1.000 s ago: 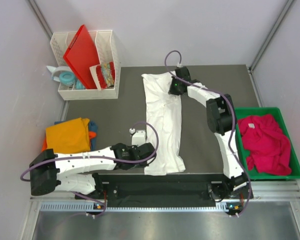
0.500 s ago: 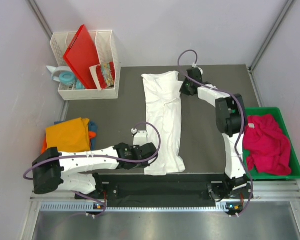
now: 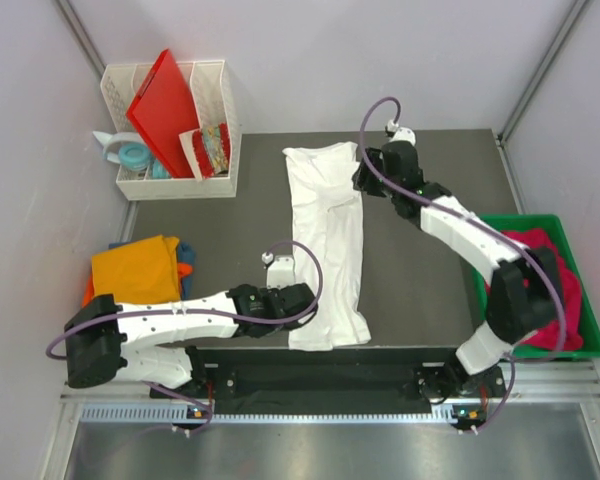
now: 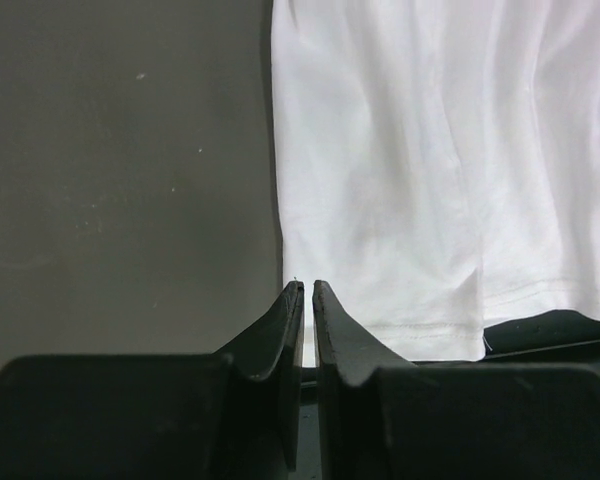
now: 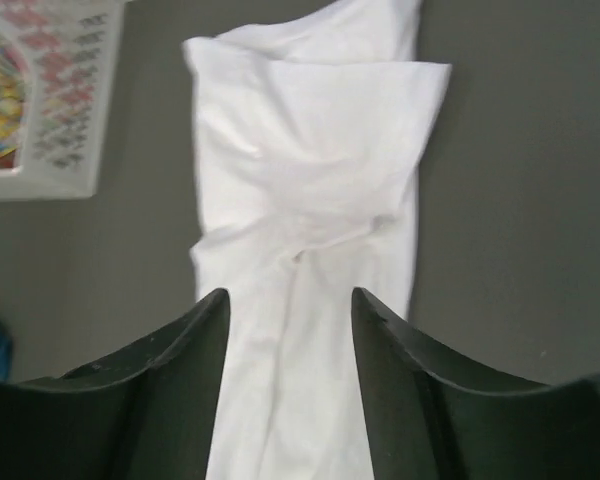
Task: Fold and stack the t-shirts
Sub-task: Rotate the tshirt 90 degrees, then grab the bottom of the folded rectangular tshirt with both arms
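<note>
The white t-shirt (image 3: 330,230) lies as a long narrow strip down the middle of the dark table (image 3: 230,230). My left gripper (image 3: 307,300) sits at the strip's left edge near the bottom hem. In the left wrist view its jaws (image 4: 308,286) are closed to a thin slit on that edge of the white cloth (image 4: 410,150). My right gripper (image 3: 365,180) hovers by the shirt's top right corner. It stands open (image 5: 290,295) above the cloth (image 5: 310,150), with nothing between its fingers. An orange t-shirt (image 3: 135,270) lies on a blue one (image 3: 186,254) at the left. A magenta t-shirt (image 3: 530,290) fills the green bin (image 3: 540,218).
A white basket (image 3: 170,185) at the back left holds a red board (image 3: 165,110) and small packets. A light blue tape roll (image 3: 132,155) sits inside it. The basket's corner (image 5: 40,100) shows in the right wrist view. Walls close in on both sides.
My right gripper has opened and shifted right off the shirt's top corner, with its arm swinging outward. The left gripper and the shirt's lower end have stayed put.
</note>
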Robot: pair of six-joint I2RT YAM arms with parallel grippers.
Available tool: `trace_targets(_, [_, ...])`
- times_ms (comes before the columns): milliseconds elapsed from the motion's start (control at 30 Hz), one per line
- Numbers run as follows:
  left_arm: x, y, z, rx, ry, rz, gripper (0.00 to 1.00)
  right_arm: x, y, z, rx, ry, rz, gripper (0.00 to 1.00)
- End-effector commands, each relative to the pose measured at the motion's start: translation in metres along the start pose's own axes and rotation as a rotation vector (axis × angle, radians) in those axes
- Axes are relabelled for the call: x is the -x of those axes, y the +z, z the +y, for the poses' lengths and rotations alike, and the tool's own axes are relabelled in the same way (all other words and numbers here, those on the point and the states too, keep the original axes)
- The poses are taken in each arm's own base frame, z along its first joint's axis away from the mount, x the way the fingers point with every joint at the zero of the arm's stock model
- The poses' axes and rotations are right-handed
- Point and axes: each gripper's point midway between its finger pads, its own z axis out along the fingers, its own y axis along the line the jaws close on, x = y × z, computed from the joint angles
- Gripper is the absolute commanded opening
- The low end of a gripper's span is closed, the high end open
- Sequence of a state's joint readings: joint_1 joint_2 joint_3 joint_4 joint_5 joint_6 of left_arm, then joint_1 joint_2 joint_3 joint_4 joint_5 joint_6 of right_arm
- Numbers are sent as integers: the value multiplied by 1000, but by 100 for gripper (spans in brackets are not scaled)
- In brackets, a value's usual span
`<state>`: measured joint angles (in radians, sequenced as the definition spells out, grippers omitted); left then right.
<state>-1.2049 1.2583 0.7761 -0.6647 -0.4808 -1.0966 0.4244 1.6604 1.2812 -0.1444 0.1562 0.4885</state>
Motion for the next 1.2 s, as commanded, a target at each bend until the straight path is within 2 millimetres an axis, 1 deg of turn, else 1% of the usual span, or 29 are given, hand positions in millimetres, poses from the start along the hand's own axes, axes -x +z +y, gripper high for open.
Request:
trace_targets(0, [14, 2, -14, -46, -17, -61, 14, -45, -57, 28, 89, -19, 75, 48])
trace_targets(33, [10, 6, -15, -42, -14, -50, 13, -59, -64, 29, 96, -15, 102, 43])
trace_targets(67, [8, 8, -16, -46, -12, -43, 13, -73, -77, 39, 128, -20, 124, 38])
trace_targets(100, [6, 11, -18, -50, -8, -38, 12, -98, -82, 34, 111, -19, 172, 24])
trace_targets(133, [2, 15, -17, -35, 2, -26, 11, -114, -88, 30, 90, -37, 206, 15])
trace_targets(167, [0, 17, -19, -34, 9, -15, 11, -128, -99, 34, 89, -66, 221, 7])
trace_targets(200, [-4, 21, -20, -26, 20, -4, 10, -147, -104, 27, 64, -78, 256, 0])
trace_targets(233, [-5, 22, -20, -22, 30, 3, 9, -159, -110, 21, 42, -92, 280, 0])
trace_targets(267, [-6, 23, -22, -27, 38, 9, 9, -178, -119, 17, 40, -97, 310, 0])
trace_targets(300, [-8, 25, -24, -28, 43, 17, 9, -185, -124, 15, 46, -97, 318, 0])
trace_targets(333, [-9, 26, -25, -31, 46, 23, 9, -190, -132, 19, 67, -99, 318, 0])
trace_targets(367, [-11, 28, -24, -29, 47, 25, 9, -203, -136, 12, 53, -96, 339, 0])
trace_targets(433, [-12, 28, -27, -47, 42, 28, 9, -210, -145, 10, 55, -98, 348, 0])
trace_targets(467, [-14, 28, -26, -45, 44, 32, 9, -219, -151, 12, 66, -103, 361, 0])
trace_targets(533, [-13, 27, -27, -55, 38, 31, 9, -227, -163, 14, 75, -120, 364, 0])
trace_targets(633, [-18, 28, -25, -59, 35, 45, 10, -243, -170, 7, 68, -104, 396, 0])
trace_targets(667, [-20, 29, -24, -59, 35, 52, 10, -252, -173, 2, 59, -104, 416, 0])
trace_targets(733, [-26, 32, -23, -52, 37, 73, 10, -261, -176, -1, 58, -103, 441, 0])
trace_targets(767, [-32, 33, -21, -51, 40, 92, 10, -269, -178, -5, 52, -104, 459, 0])
trace_targets(833, [-39, 37, -18, -39, 35, 115, 9, -278, -182, -5, 62, -106, 486, 0])
trace_targets(867, [-44, 38, -16, -37, 36, 131, 9, -283, -183, -10, 50, -105, 500, 0])
trace_targets(933, [-51, 41, -11, -20, 34, 149, 9, -291, -184, -14, 40, -111, 527, 2])
trace_targets(967, [-54, 42, -10, -17, 32, 162, 9, -296, -185, -20, 22, -109, 540, 3])
trace_targets(1033, [-59, 44, -5, -5, 30, 177, 9, -302, -187, -26, 5, -108, 556, 3])
trace_targets(1167, [-68, 43, 4, 16, 23, 202, 9, -313, -196, -47, -65, -88, 592, 4])
